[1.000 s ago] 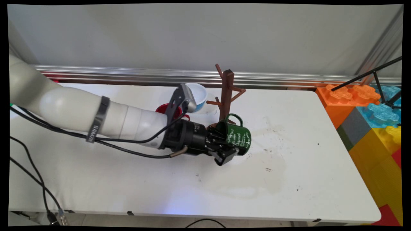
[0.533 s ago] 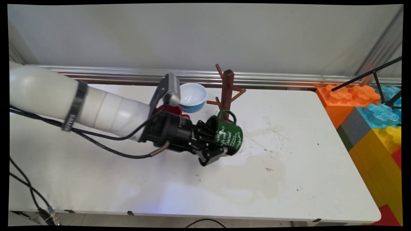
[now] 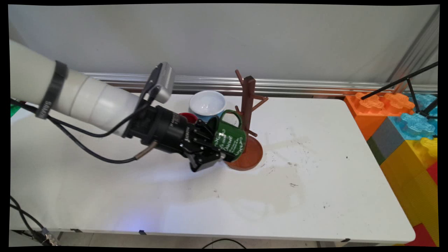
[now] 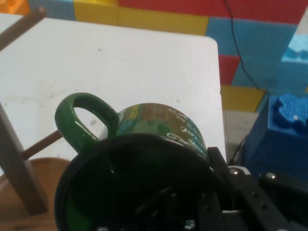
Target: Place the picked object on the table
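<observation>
Gripper [image 3: 210, 154] clamped on the green mug's [image 3: 229, 140] rim, one finger inside. Mug lay sideways above the table [image 3: 315, 196], just beside the brown rack [image 3: 247, 105]. Risk: handle [image 3: 231, 117] catching a peg, tipping the rack.

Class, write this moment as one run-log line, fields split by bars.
gripper: shut on green mug | mug: on its side, lifted, handle up | beside: brown mug tree | behind: white bowl, red cup
</observation>
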